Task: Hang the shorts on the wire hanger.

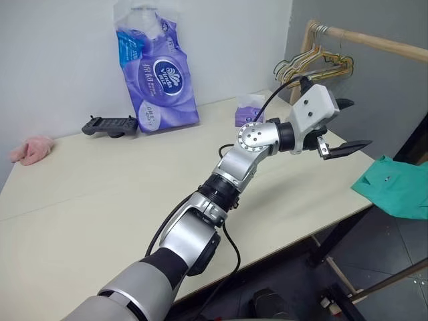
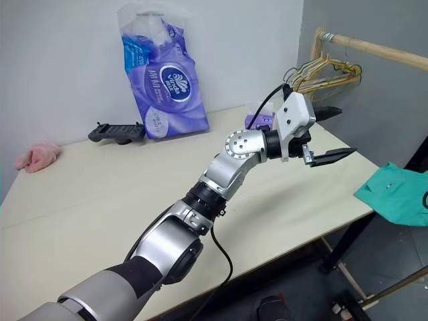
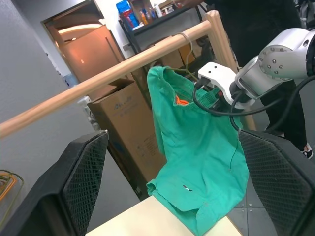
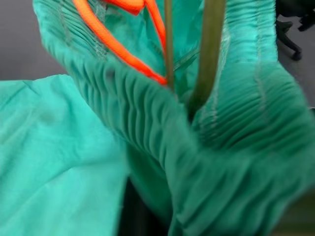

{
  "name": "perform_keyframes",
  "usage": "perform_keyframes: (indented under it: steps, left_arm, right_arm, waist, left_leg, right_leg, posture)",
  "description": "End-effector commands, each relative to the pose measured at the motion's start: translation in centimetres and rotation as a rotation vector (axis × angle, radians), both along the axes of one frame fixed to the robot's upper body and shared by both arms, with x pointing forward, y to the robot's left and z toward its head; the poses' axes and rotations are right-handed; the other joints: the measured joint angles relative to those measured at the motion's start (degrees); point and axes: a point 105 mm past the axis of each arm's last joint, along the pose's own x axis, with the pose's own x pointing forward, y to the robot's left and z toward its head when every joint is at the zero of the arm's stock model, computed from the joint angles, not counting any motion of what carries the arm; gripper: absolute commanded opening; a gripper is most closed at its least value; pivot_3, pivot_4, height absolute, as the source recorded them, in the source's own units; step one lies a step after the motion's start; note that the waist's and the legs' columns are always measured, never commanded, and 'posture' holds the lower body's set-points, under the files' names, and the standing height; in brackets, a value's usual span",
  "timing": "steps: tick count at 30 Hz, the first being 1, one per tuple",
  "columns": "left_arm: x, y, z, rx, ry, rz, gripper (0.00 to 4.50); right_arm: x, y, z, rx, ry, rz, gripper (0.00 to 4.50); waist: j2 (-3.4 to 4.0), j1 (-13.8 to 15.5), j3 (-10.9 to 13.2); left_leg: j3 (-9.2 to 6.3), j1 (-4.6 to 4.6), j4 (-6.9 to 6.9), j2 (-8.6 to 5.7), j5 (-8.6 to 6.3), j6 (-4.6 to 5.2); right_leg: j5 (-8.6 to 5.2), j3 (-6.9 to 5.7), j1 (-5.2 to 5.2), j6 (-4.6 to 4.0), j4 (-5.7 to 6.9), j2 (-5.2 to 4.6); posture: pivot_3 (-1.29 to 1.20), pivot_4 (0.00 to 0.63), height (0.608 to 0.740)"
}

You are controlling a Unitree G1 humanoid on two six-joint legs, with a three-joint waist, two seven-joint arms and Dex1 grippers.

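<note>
The shorts (image 3: 197, 162) hang from the rail (image 3: 113, 78), their hem draped onto the table (image 1: 100, 200).

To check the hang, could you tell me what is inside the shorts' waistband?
Thin olive wires of the wire hanger run down into the shorts, beside an orange drawstring; the gathered fabric covers the hanger's lower part.

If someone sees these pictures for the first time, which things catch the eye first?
First, the teal-green shorts hanging from the wooden rail on a thin wire hanger, their lower end resting on the table corner. Next, the open left gripper held over the table's right end, and the purple bag against the wall.
</note>
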Motion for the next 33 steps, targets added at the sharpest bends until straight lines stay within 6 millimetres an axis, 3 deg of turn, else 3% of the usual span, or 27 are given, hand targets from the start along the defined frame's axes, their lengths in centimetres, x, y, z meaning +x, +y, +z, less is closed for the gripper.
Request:
perform_keyframes:
  steps: [1,8,19,33]
  left_arm:
    - [-2.4,-2.3,1.9,-0.081,-0.007,-0.079,4.50]
    - [-2.3,-2.3,1.7,-0.079,-0.004,-0.074,4.50]
    - [-1.6,-1.8,1.5,-0.089,0.019,-0.049,4.50]
    - [-1.0,-1.2,1.2,-0.101,0.037,-0.021,4.50]
  right_arm:
    - [0.2,-0.3,2.4,-0.083,-0.041,-0.014,2.11]
    - [1.9,2.6,3.1,-0.085,-0.075,0.020,4.43]
    - [0.0,4.3,3.6,-0.093,-0.070,-0.023,4.48]
    - [-0.1,7.0,5.1,-0.139,-0.044,0.021,4.48]
  waist:
    - [0.00,0.0,0.0]
    - [0.01,-0.3,0.0]
    - [0.00,0.4,0.0]
    - [0.02,0.5,0.2]
  left_leg:
    - [0.06,0.00,0.00,0.00,-0.01,0.02]
    - [0.27,-0.01,0.02,0.04,-0.12,0.20]
    - [0.26,-0.07,0.04,0.07,-0.22,0.33]
    - [0.27,-0.04,0.04,0.09,-0.23,0.33]
  right_leg:
    - [0.03,0.05,0.00,0.04,-0.03,0.00]
    - [0.19,0.29,0.01,0.32,-0.27,0.02]
    - [0.21,0.28,0.00,0.36,-0.36,-0.06]
    - [0.23,0.28,0.00,0.39,-0.35,-0.05]
  posture:
    - [-0.26,0.005,0.740]
    - [-0.27,0.011,0.740]
    - [-0.27,0.037,0.740]
    - [-0.25,0.055,0.740]
